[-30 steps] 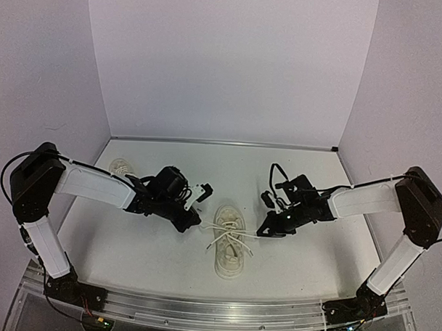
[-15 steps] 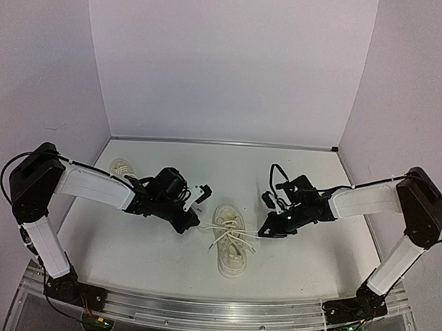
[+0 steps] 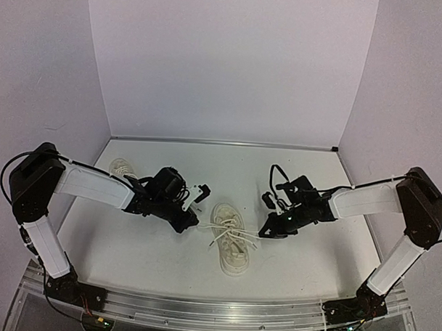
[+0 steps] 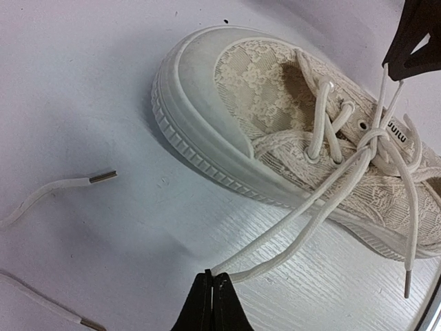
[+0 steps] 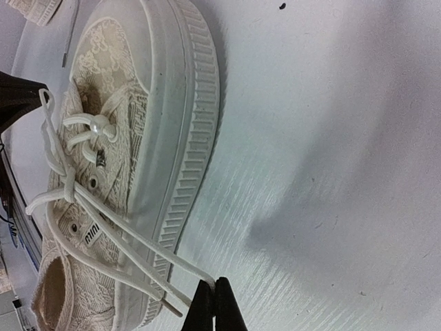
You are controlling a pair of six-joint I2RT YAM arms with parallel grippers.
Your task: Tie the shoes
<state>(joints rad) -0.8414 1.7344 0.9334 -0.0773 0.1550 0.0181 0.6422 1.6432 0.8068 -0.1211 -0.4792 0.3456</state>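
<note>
One cream shoe [image 3: 231, 242] lies mid-table between the arms, toe toward the back wall. My left gripper [image 3: 192, 225] sits at its left side, shut on a doubled loop of white lace [image 4: 310, 214] that runs to the knot [image 4: 375, 138] over the tongue. In the left wrist view the gripper [image 4: 212, 277] pinches the loop's bend. My right gripper [image 3: 265, 232], on the shoe's right, is shut on the other lace loop [image 5: 138, 238], pinched at the gripper [image 5: 215, 283]. Both loops are stretched sideways. The second shoe [image 3: 121, 166] lies at the far left, partly behind the left arm.
A loose lace end with a metal tip [image 4: 102, 177] lies on the table left of the shoe's toe. The back wall and side walls close the table [image 3: 304, 270] in. The metal rail with both arm bases runs along the near edge.
Both grippers have edged slightly outward while holding their loops. The shoe has turned a little.
</note>
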